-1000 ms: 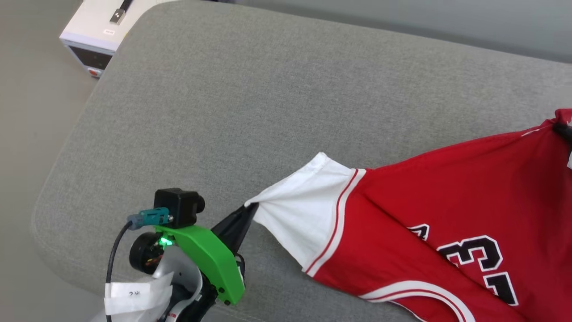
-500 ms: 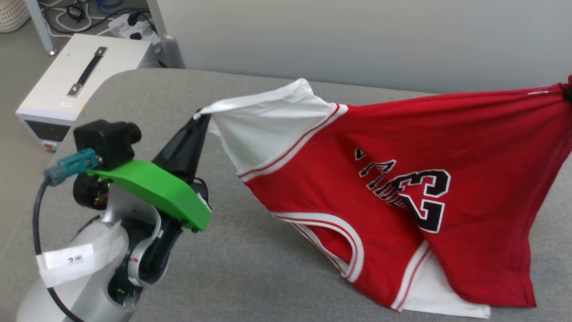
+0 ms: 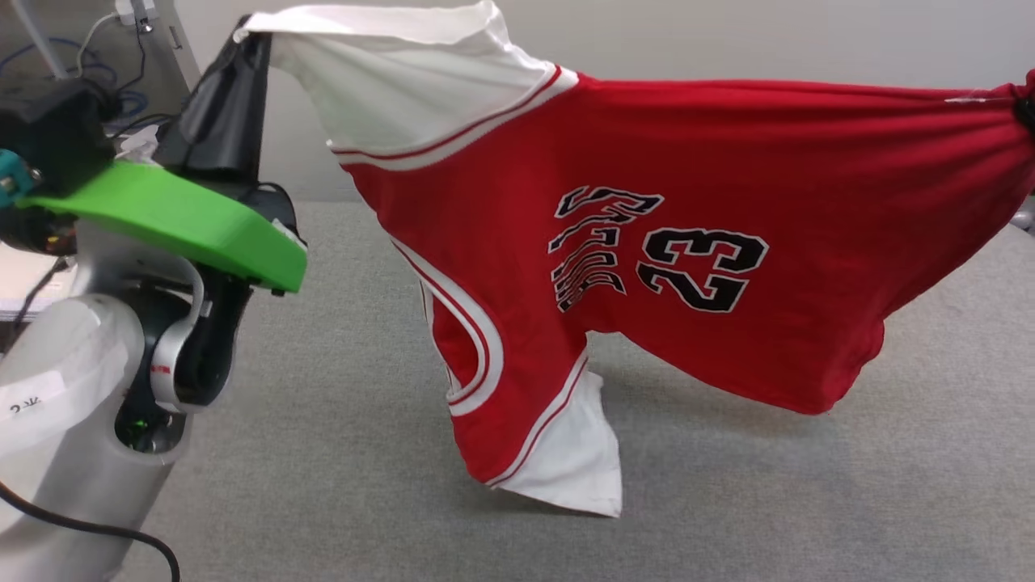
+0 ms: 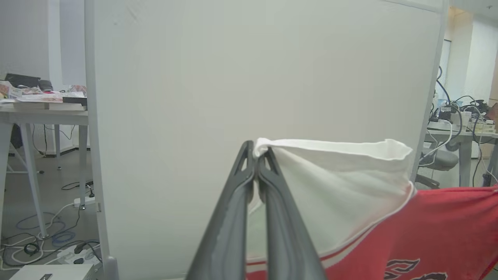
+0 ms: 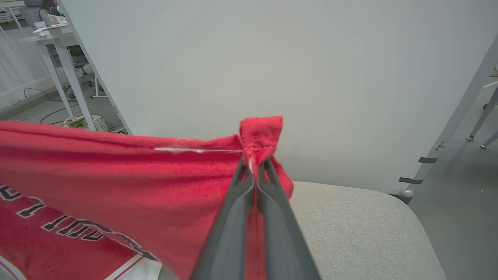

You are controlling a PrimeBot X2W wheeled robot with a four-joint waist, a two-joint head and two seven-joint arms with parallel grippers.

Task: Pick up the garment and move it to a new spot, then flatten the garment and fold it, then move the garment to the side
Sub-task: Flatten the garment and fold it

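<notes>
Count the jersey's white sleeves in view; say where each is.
2. One sleeve is up at top left, pinched in the left gripper; the other sleeve hangs lowest, near the grey cushion.

You have a broad, flat grey fabric cushion (image 3: 768, 501) in front of you. In the right wrist view its far right corner (image 5: 404, 217) rounds off above the floor (image 5: 463, 217). The shirt's (image 3: 728, 162) lowest white sleeve (image 3: 582, 461) hangs down to the cushion, with a shadow just under it. You cannot tell whether the hem touches.
</notes>
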